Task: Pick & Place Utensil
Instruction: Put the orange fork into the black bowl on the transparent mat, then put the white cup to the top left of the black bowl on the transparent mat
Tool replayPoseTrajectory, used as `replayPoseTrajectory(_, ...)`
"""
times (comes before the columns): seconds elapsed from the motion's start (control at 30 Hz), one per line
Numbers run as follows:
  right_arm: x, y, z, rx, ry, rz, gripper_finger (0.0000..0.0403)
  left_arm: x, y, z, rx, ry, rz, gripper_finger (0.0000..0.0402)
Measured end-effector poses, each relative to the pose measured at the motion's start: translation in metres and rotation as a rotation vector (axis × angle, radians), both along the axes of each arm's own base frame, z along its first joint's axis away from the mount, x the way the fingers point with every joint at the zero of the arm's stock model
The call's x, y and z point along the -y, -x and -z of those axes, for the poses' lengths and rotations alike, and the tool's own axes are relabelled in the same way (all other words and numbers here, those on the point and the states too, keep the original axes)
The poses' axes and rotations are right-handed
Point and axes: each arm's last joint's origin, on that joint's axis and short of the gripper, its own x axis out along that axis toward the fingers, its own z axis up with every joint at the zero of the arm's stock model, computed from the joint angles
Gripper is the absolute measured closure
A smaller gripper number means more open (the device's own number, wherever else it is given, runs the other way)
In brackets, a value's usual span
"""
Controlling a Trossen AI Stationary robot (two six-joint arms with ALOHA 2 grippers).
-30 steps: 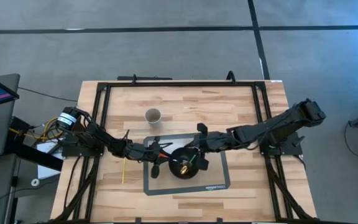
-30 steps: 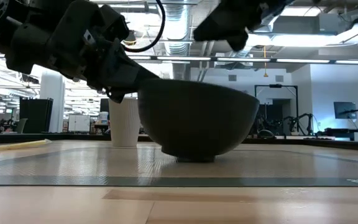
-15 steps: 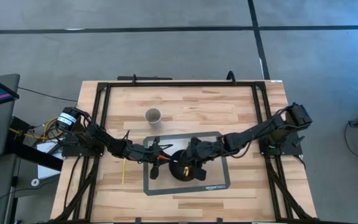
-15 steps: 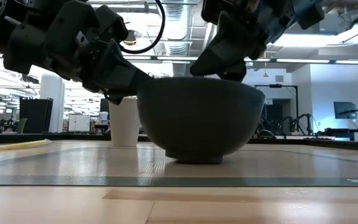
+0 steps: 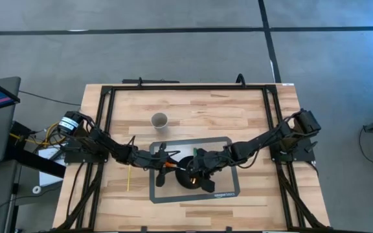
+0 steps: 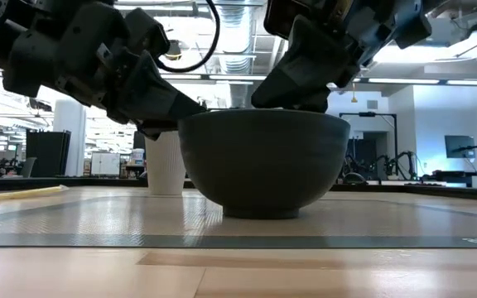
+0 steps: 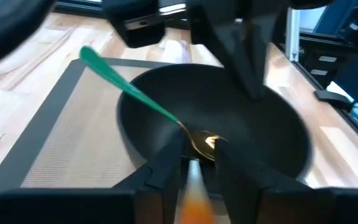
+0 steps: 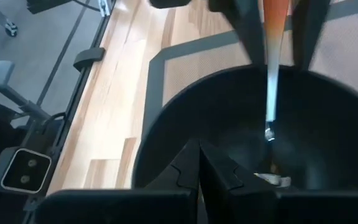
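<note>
Your right gripper (image 5: 195,169) sits low over the middle of the black bowl (image 5: 193,176). In the right wrist view its two dark fingers (image 8: 188,163) meet with no gap between them and nothing held, pointing down into the bowl's interior.

Your left gripper (image 5: 162,165) rests just beside the bowl on its left side. In the left wrist view its fingers (image 7: 166,165) are set narrow around an orange-handled utensil (image 7: 192,186) whose silver tip (image 8: 268,118) reaches over the rim into the bowl.

A second utensil, a green-handled spoon (image 7: 129,90), lies inside the bowl. Its gold head (image 7: 205,142) rests on the bowl floor, directly ahead of the left fingers, and its handle leans up and out over the rim. Whether the right gripper touches this spoon cannot be determined.

The bowl stands upright on the grey mat (image 5: 222,188), near the mat's centre. In the low view the bowl (image 6: 263,161) is flat on the surface with both arms above it.

A white paper cup (image 5: 159,120) stands on the wooden table (image 5: 251,110), well apart, beyond the mat. A yellow stick (image 5: 127,177) lies on the table left of the mat.
</note>
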Motion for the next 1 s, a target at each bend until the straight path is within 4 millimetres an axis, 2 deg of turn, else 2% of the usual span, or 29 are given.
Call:
replayPoseTrajectory(0.23,0.003,-0.002,-0.001,0.012,-0.004,0.008,0.0402,0.005,0.008,-0.014,-0.007,-0.001,0.028,0.0253)
replayPoseTrajectory(0.37,0.006,0.001,-0.013,0.040,-0.002,0.007,0.0402,0.003,0.014,-0.039,0.065,-0.032,0.041,0.0237)
replayPoseTrajectory(0.5,0.015,0.011,-0.036,0.066,0.011,0.013,0.0402,-0.006,0.026,-0.069,0.147,-0.117,-0.051,0.0236)
replayPoseTrajectory(0.6,0.028,0.023,-0.056,0.067,0.048,0.022,0.0402,-0.017,0.038,-0.088,0.167,-0.196,-0.158,0.0241)
replayPoseTrajectory(0.73,0.049,0.046,-0.086,0.098,0.166,0.088,0.0401,-0.037,0.054,-0.105,0.150,-0.188,-0.273,0.0247)
replayPoseTrajectory(0.9,0.074,0.067,-0.115,0.189,0.307,0.194,0.0402,-0.069,0.065,-0.106,0.042,-0.128,-0.353,0.0250)
replayPoseTrajectory(1.0,0.087,0.073,-0.113,0.198,0.378,0.169,0.0402,-0.088,0.065,-0.102,-0.016,-0.088,-0.339,0.0250)
